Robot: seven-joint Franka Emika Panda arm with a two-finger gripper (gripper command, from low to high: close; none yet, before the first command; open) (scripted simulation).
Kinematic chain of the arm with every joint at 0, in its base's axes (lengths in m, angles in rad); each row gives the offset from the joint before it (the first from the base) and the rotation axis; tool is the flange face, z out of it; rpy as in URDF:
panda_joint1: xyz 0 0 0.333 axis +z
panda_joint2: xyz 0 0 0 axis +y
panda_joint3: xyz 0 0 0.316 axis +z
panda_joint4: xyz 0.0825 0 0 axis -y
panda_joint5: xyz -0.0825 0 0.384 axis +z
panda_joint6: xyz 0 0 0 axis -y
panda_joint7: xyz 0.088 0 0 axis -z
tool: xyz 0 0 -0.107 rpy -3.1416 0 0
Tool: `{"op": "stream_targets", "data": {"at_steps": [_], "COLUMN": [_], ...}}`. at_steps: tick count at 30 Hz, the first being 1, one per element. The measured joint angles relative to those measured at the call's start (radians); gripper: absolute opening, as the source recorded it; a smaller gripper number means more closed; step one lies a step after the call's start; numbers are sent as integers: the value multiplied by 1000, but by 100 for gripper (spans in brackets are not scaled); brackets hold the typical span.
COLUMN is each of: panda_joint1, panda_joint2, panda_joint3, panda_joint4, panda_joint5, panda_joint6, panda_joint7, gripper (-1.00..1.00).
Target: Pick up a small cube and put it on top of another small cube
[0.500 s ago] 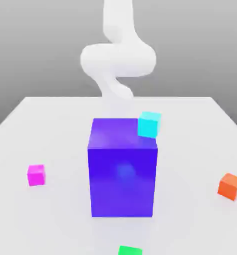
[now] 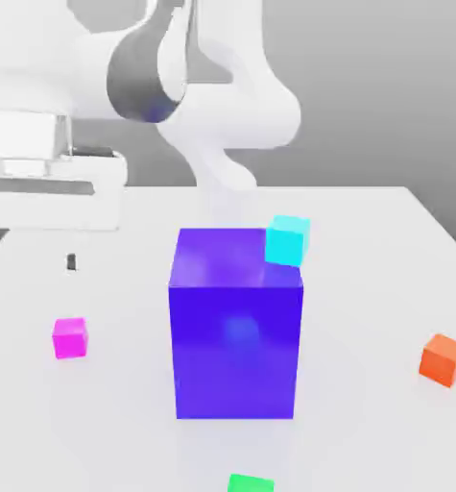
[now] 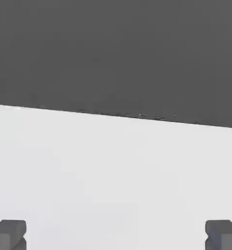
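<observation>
Just sm. glossy magenta cube [image 2: 69, 337]

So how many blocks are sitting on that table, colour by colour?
Pink small cube: 1
Cyan small cube: 1
Orange small cube: 1
Green small cube, partly cut off by the picture's edge: 1
Big blue-purple block: 1
Total: 5 blocks, 4 small and 1 big.

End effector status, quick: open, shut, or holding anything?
End effector: open, holding nothing, fingers spread wide above the table.
</observation>
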Motion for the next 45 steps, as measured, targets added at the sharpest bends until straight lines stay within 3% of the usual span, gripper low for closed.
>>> {"op": "stream_targets", "data": {"at_steps": [4,7,14,19,20,26,31,38,41,45], "panda_joint1": [-45,-94,-257,-445,-484,-503,-378,-236,-253,-346], "panda_joint2": [143,228,381,479,498,507,437,291,228,221], "panda_joint3": [-103,-98,164,394,439,461,308,82,59,142], "panda_joint4": [-103,-130,-90,-61,-57,-55,-73,-118,-136,-55], "panda_joint5": [22,119,475,651,676,688,573,230,98,84], "panda_joint6": [102,160,253,325,340,345,293,201,160,100], "panda_joint7": [-196,-328,-600,-733,-752,-761,-674,-420,-321,-212], "gripper": [0,0,0,0,-100,-100,-100,-100,-100,-100]}}
